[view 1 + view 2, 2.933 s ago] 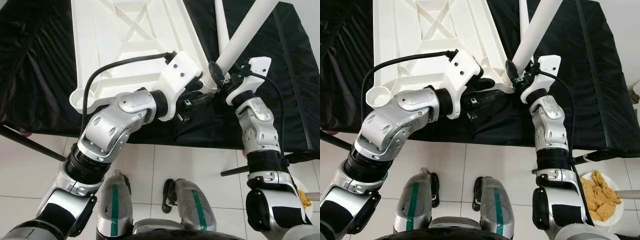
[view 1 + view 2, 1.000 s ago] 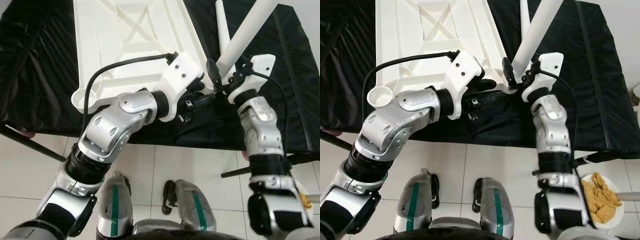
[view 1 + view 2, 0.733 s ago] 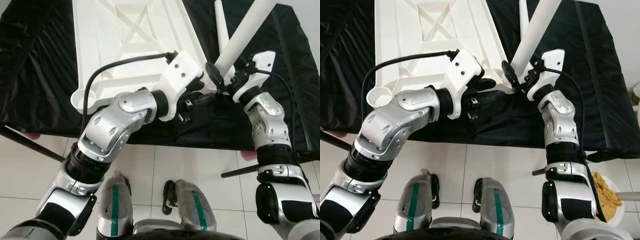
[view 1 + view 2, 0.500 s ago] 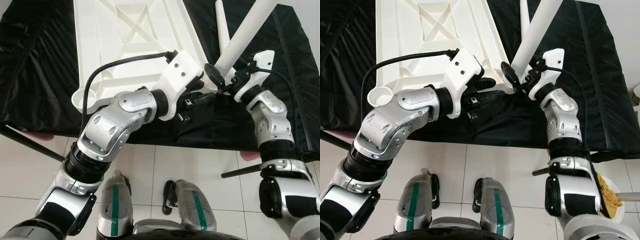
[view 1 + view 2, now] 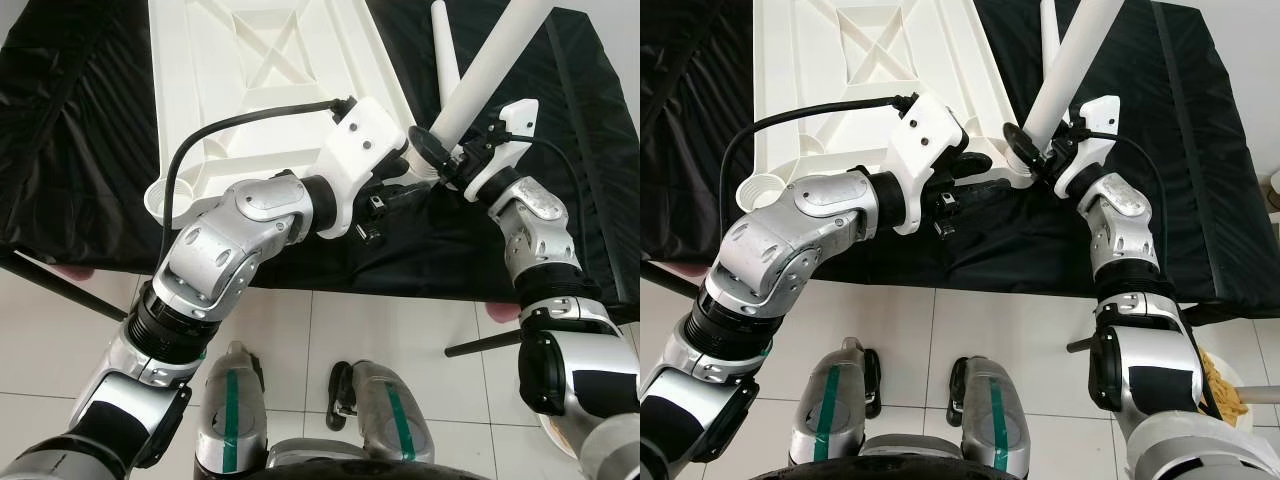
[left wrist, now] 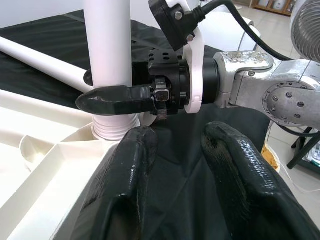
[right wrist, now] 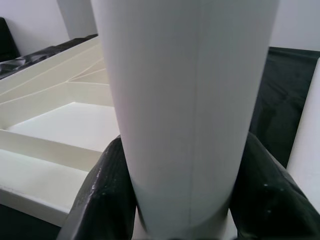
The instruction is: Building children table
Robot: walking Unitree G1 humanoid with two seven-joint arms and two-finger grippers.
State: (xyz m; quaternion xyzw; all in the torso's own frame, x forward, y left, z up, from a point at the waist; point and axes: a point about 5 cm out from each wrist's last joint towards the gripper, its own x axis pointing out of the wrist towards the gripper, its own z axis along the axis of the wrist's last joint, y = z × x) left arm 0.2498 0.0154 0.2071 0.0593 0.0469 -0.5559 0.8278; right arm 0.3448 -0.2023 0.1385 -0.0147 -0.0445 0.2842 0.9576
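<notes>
1. The white plastic tabletop [image 5: 270, 90] lies upside down on the black cloth-covered bench [image 5: 80, 150], ribbed underside up, its long axis running away from the robot.
2. A white round table leg [image 5: 480, 80] stands in the near right corner socket, leaning up and to the right; its top is cut off.
3. The right gripper [image 6: 125, 97] is clamped around the leg's base.
4. The left gripper [image 6: 180, 165], fingers apart, rests at that corner.
5. A second white leg [image 5: 445, 55] lies on the cloth behind, partly hidden.
</notes>
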